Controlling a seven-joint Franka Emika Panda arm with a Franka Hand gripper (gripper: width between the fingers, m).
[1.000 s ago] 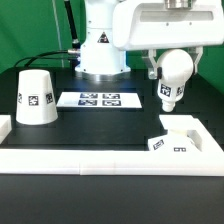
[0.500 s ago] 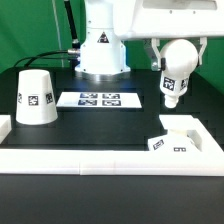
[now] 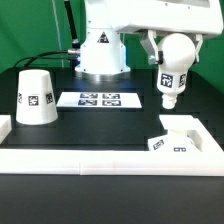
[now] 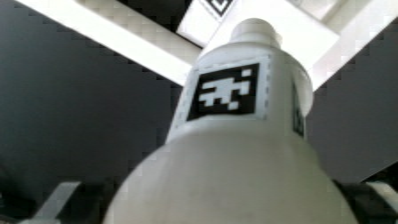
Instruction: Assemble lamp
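My gripper (image 3: pixel 172 48) is shut on the round white bulb (image 3: pixel 172 68) and holds it in the air at the exterior view's right, its tagged neck pointing down. The bulb hangs above the angular base block (image 3: pixel 176 137), which rests in the right corner against the white frame. In the wrist view the bulb (image 4: pixel 231 130) fills the picture, with the base block (image 4: pixel 317 35) beyond its tip. The cone shade (image 3: pixel 35 97) stands on the table at the exterior view's left.
The marker board (image 3: pixel 99 99) lies flat mid-table in front of the robot's body (image 3: pixel 100 50). A low white frame (image 3: pixel 100 155) runs along the front and both sides of the black table.
The gripper has carried the bulb upward. The bulb's neck now tilts more toward the exterior camera. Shade and base block have not moved.
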